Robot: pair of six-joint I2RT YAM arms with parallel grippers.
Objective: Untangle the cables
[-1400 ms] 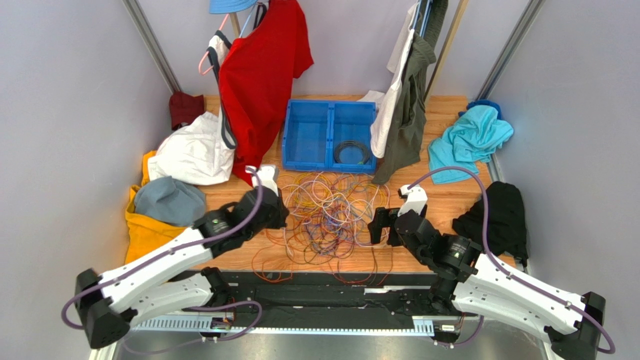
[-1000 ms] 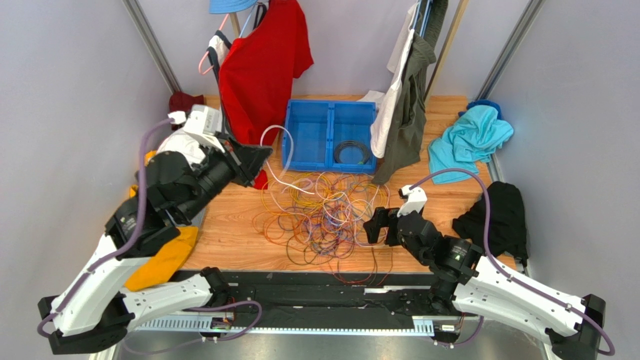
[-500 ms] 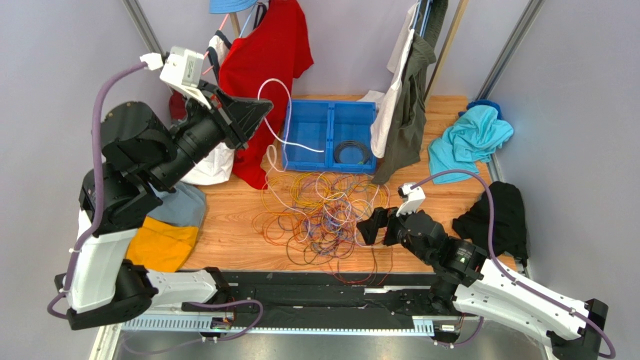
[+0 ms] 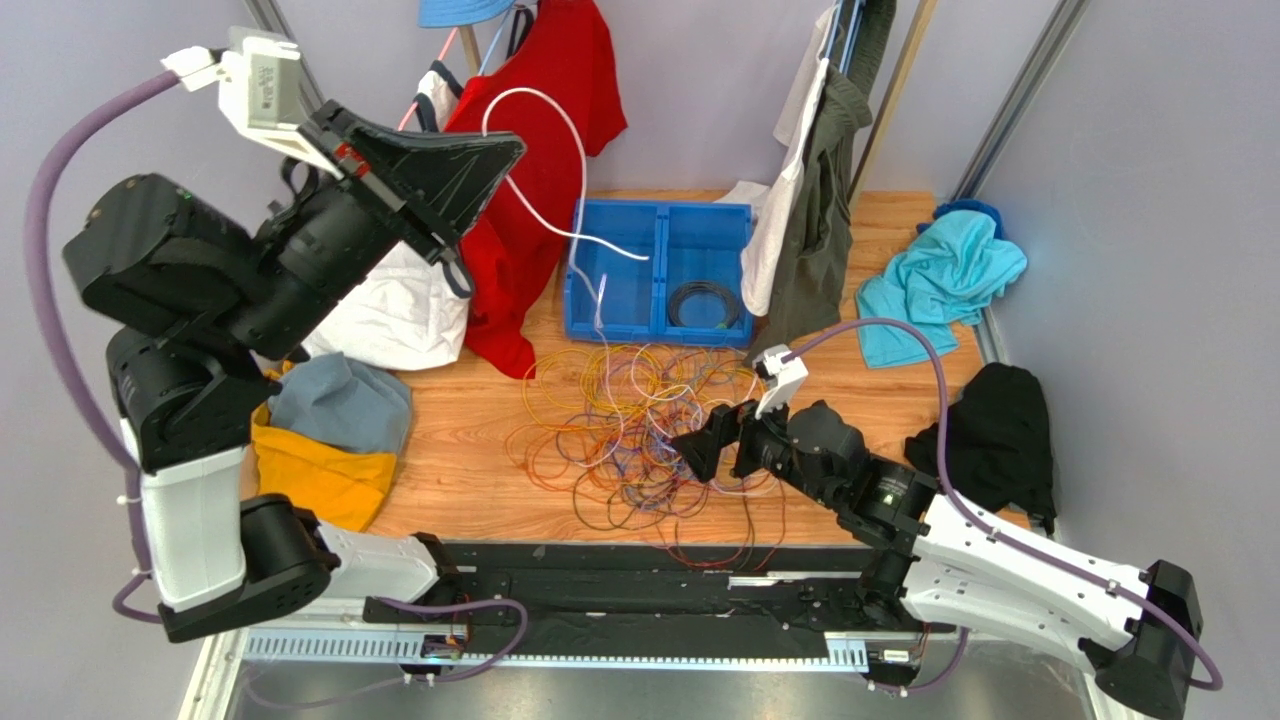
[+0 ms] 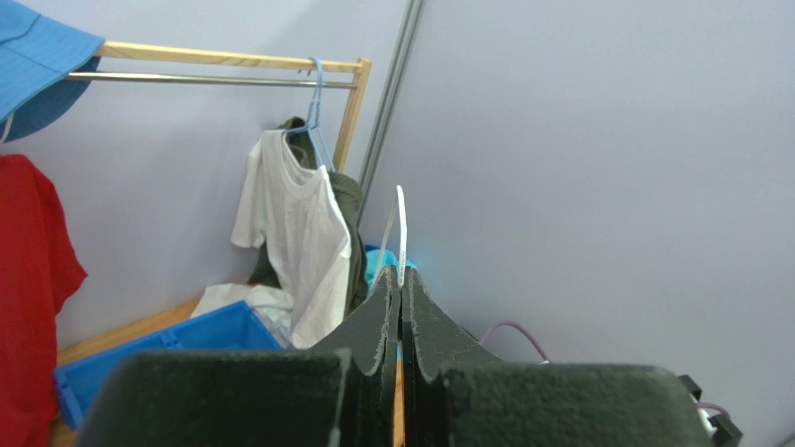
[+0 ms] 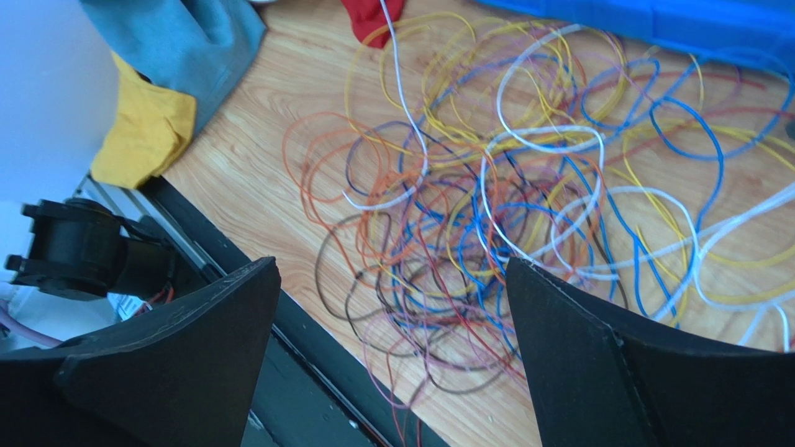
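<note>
The cables (image 4: 646,428) lie as a loose tangle of orange, yellow, purple, red and white wires on the wooden table. My left gripper (image 4: 508,146) is raised high at the left, shut on one white cable (image 4: 577,225). That cable arcs up from the tips, then drops over the blue bin into the pile. In the left wrist view the white cable (image 5: 401,223) stands up from between the shut tips of the left gripper (image 5: 401,277). My right gripper (image 4: 712,446) hovers open over the right side of the tangle. The right wrist view shows the cables (image 6: 485,205) below the wide-apart tips of the right gripper (image 6: 390,270), with nothing held.
A blue bin (image 4: 657,225) with a black coiled ring (image 4: 703,306) stands behind the pile. A red shirt (image 4: 526,165) and white and olive garments (image 4: 812,195) hang at the back. Clothes lie left (image 4: 338,405) and right (image 4: 999,435). Some wires reach over the table's front edge (image 4: 646,552).
My left arm has swung up and to the left with the white cable, drawing a long loop out of the pile. My right gripper has moved left over the tangle, still open.
</note>
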